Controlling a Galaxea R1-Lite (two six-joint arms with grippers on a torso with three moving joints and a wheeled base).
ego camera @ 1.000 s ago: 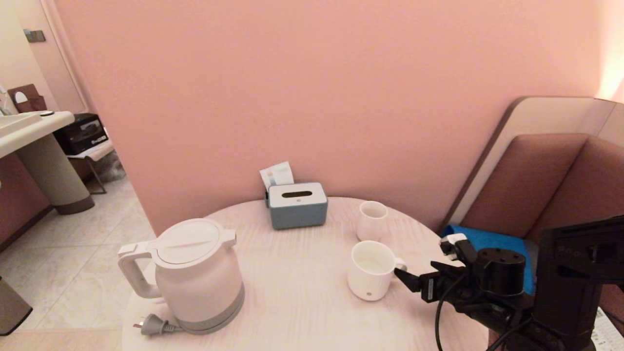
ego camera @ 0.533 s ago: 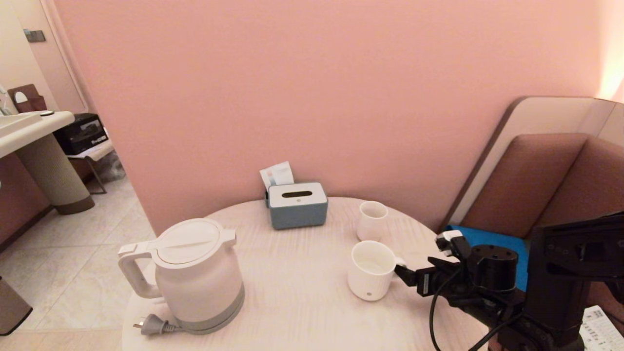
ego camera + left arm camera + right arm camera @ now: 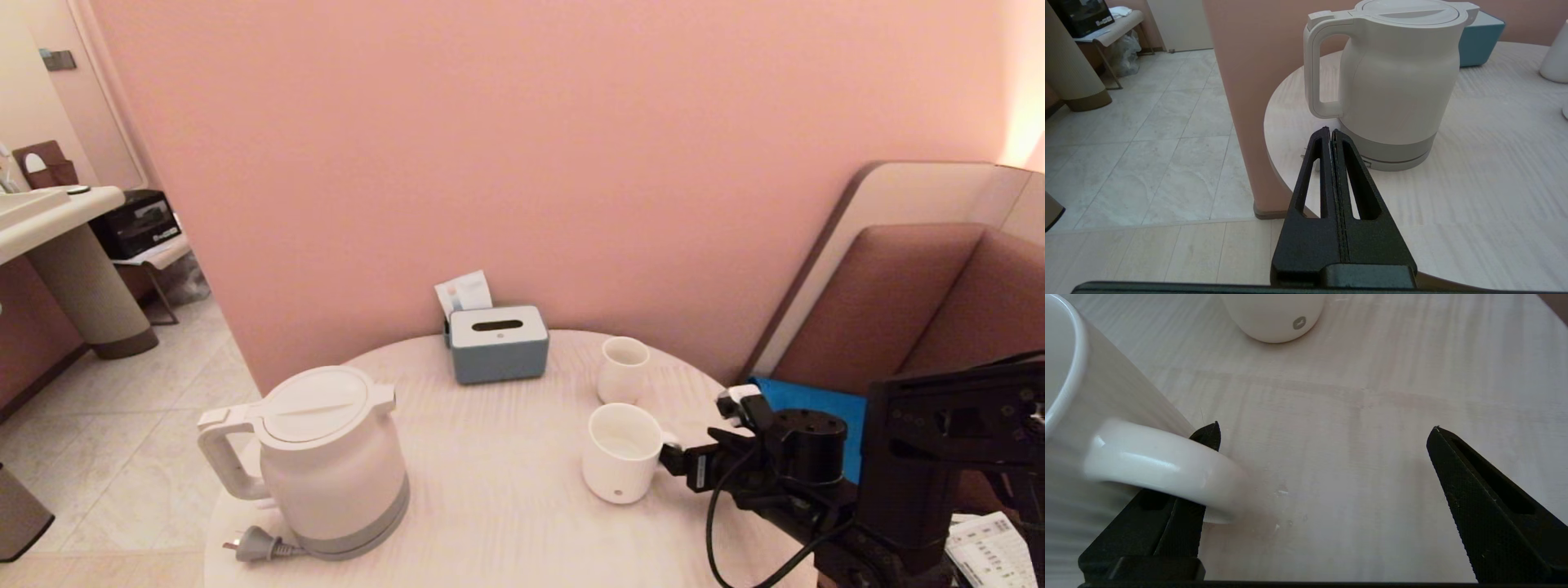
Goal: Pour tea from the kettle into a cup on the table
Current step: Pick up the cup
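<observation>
Right gripper (image 3: 709, 437): jaws wide apart, at table (image 3: 490, 506) right edge, beside cup (image 3: 622, 452) handle. Kettle (image 3: 326, 461) near left edge. Left gripper (image 3: 1330, 134): jaws together.

Round pale wood-grain table top (image 3: 498, 490): matt, faintly streaked. White plastic kettle (image 3: 326, 457): smooth satin, grey plastic band. Wide white ceramic mug (image 3: 620, 453): glossy glaze, handle shines. Black gripper fingers (image 3: 1486, 498): matt, finely textured plastic.
</observation>
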